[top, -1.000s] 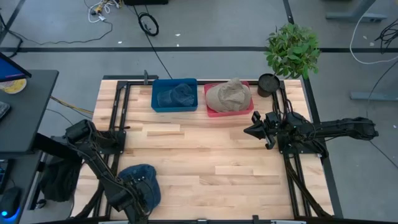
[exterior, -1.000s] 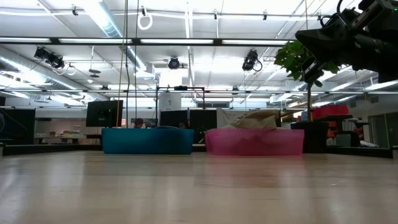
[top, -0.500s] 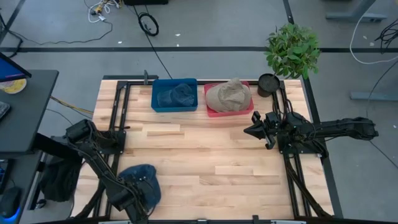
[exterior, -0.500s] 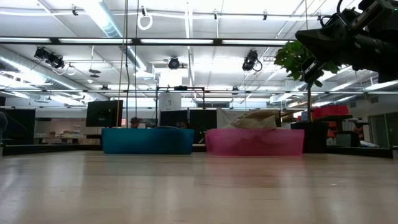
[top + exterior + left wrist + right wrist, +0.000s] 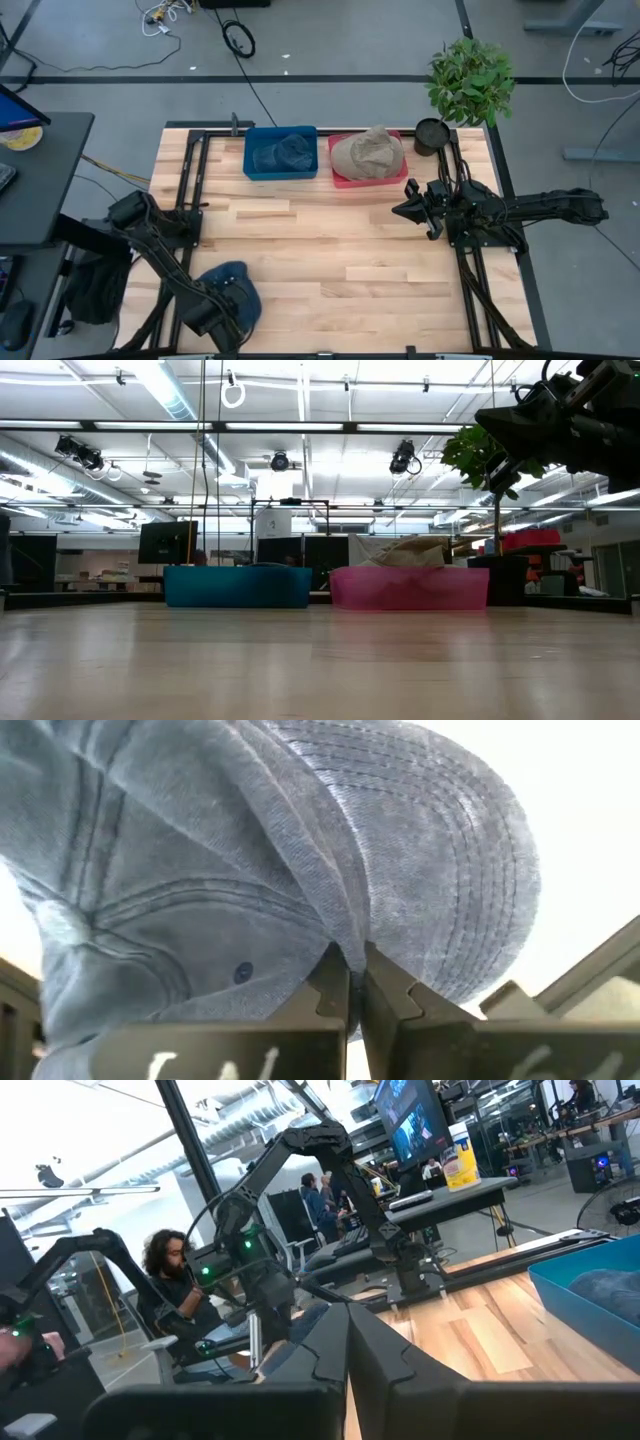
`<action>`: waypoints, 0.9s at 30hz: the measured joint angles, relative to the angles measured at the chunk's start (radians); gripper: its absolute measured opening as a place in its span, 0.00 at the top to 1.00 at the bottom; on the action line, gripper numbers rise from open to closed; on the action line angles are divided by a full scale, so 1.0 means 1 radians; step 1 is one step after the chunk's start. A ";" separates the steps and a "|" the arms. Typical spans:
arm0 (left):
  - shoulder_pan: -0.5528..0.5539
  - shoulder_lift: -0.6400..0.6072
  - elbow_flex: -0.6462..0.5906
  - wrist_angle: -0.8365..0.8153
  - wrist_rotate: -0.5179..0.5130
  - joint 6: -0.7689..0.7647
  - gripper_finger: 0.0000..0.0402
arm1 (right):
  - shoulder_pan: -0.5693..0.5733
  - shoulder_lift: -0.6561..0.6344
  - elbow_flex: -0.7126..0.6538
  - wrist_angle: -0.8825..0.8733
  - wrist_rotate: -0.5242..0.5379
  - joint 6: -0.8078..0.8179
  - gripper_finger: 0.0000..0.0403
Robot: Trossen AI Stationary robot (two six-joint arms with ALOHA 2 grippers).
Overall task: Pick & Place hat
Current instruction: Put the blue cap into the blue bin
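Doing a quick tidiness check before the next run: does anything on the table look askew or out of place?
One thing stands out: the tan hat is heaped above the rim of the pink bin, not settled inside like the denim hat in the blue bin. The blue hat at the near edge is pinched in the left gripper, not stray.

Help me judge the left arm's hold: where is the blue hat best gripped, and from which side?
By the fabric where brim meets crown, coming from the table's near edge. The left claw is shut on the blue hat at just that fold, thin enough to pinch, while the rounded crown offers nothing to clamp.
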 joint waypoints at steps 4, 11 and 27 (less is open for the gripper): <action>0.030 0.000 0.066 -0.109 -0.058 -0.002 0.98 | 0.000 0.000 0.000 0.000 0.000 0.000 0.97; 0.130 0.000 0.190 -0.328 -0.110 0.040 0.98 | 0.000 0.000 0.000 0.000 0.000 0.000 0.97; 0.542 -0.001 0.357 -0.463 -0.318 0.205 0.98 | 0.000 0.000 0.000 0.000 0.000 0.000 0.97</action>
